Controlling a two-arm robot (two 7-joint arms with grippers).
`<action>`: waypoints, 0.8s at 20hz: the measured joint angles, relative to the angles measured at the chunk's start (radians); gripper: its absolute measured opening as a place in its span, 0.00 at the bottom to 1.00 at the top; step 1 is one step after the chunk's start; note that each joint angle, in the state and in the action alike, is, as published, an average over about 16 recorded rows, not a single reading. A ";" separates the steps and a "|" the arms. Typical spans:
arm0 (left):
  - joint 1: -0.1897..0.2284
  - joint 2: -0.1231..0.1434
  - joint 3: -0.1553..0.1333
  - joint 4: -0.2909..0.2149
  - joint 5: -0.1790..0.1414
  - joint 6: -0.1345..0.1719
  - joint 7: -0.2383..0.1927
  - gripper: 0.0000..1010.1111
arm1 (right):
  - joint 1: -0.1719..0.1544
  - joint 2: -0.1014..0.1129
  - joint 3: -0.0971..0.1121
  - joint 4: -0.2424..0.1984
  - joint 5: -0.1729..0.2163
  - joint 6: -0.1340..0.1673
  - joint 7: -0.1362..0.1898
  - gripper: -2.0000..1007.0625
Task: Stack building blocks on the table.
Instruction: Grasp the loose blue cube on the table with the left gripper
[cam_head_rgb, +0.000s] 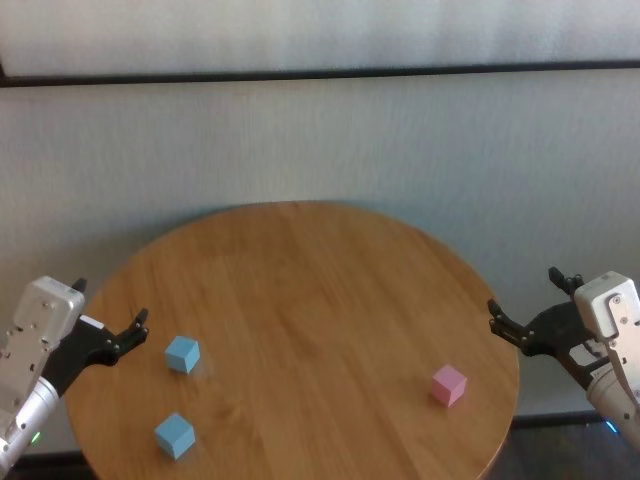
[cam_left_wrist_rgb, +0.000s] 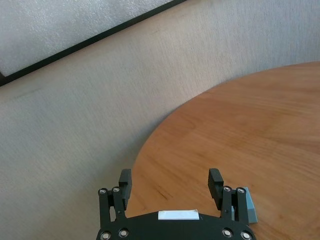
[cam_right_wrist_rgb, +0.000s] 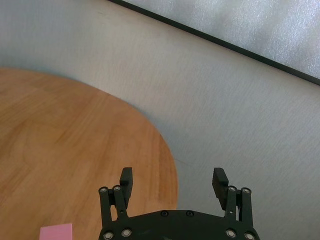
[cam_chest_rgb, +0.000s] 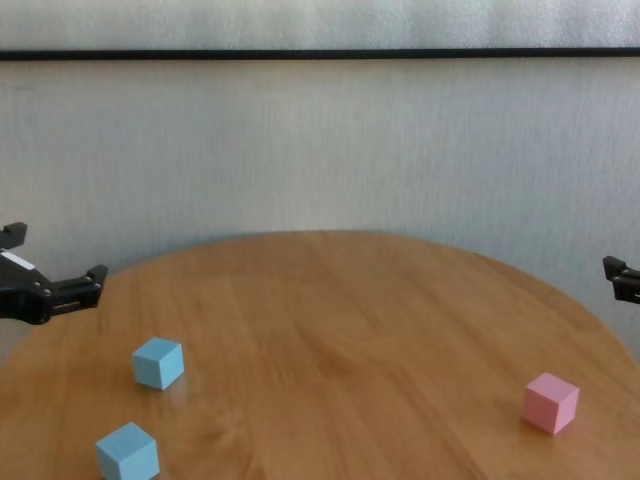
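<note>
Blocks: two blue (cam_head_rgb: 182, 354) (cam_head_rgb: 174, 435), one pink (cam_head_rgb: 449, 384).

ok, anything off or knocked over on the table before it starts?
Nothing stands out. Two blue blocks sit flat and apart near the left gripper; the pink block sits flat near the right gripper. Both grippers are open and empty at the table edges. No stacking yet.

Two blocks (cam_head_rgb: 182, 354) (cam_head_rgb: 174, 435) on the table's (cam_head_rgb: 320, 300) near left, one behind the other; third block (cam_head_rgb: 449, 384) apart, near right.
</note>
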 joint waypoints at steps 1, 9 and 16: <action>0.000 0.000 0.000 0.000 0.000 0.000 0.000 0.99 | 0.000 0.000 0.000 0.000 0.000 0.000 0.000 1.00; 0.000 0.000 0.000 0.000 0.000 0.000 -0.001 0.99 | 0.000 0.000 0.000 0.000 0.000 0.000 0.000 1.00; 0.019 0.026 -0.014 -0.025 -0.035 0.013 -0.062 0.99 | 0.000 0.000 0.000 0.000 0.000 0.000 0.000 1.00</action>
